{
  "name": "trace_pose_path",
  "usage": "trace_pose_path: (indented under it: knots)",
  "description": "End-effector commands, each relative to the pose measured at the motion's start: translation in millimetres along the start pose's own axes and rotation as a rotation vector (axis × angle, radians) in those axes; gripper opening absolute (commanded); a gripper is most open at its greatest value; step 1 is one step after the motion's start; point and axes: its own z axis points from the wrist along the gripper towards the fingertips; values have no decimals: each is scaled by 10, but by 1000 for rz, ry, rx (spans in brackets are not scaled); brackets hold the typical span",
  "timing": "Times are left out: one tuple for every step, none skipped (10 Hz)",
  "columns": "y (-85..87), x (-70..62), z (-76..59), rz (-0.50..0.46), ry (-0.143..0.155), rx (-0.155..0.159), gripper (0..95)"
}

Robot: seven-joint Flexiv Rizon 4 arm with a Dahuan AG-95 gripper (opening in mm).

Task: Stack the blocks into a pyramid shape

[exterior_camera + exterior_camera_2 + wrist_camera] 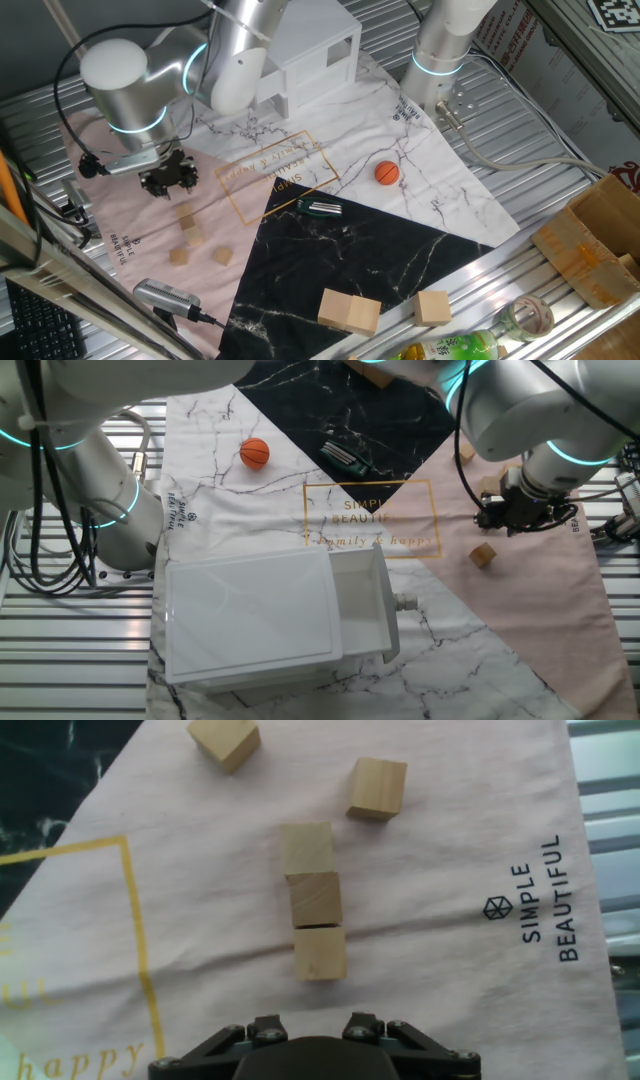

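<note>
Below me in my hand view, three light-tan wooden blocks (318,902) sit in a straight row on the pink cloth, faces touching or nearly so. Two more blocks lie loose farther off: one (377,788) just beyond the row to the right, another (224,739) off to the left, turned askew.

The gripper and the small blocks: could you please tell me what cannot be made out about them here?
- Gripper: partly open, but exactly how far cannot be told. It is dark and small in both fixed views, and the hand view shows its parted fingertips only at the bottom edge.
- Blocks: the hand view shows five; any others lie outside the frame.
- Top-left block: cut by the hand view's top edge.
</note>
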Motion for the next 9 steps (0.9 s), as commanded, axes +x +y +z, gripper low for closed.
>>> trace_pose_path:
  knots:
    - [6, 4, -10, 8, -2, 2, 190]
    - [-2, 3, -14, 13, 7, 4, 190]
    - [-16, 2, -19, 9, 6, 3, 190]
    - [-26, 0, -23, 9, 4, 3, 190]
    - [-35, 0, -26, 12, 5, 3, 190]
    - [-49, -2, -30, 6, 4, 2, 190]
    - [-50, -2, -30, 8, 8, 1, 190]
    - [-56, -2, -31, 10, 9, 2, 190]
    - [-60, -3, -32, 9, 9, 2, 190]
